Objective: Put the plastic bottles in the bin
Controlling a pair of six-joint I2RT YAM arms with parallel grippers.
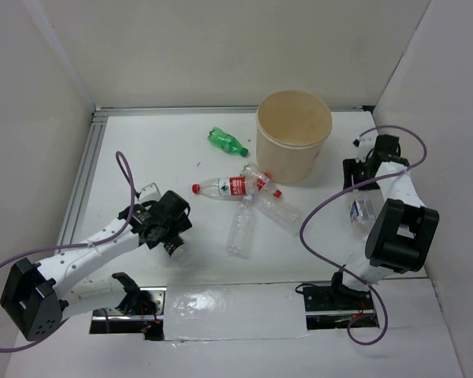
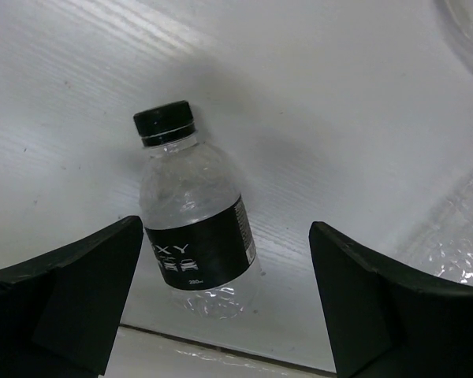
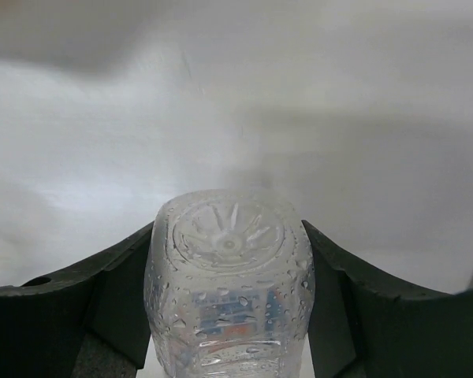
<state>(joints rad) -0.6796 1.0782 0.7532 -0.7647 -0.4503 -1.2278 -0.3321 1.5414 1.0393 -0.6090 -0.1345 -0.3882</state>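
Your right tool [image 3: 229, 228] hugs clear bottle [image 3: 229, 315], base pointing away. Bin [image 1: 288, 161] sits ahead, to its left. Your left tool [image 2: 225, 236]: wide open.

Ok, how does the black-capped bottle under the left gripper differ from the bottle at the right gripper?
The black-capped bottle lies untouched on the table between the left gripper's wide-open fingers; the right-hand bottle is pinched between the right gripper's fingers. The black-capped bottle's label is black; the right-hand bottle's shows red and blue. Droplets bead the right-hand bottle, none plain on the black-capped one. Both are small clear plastic.
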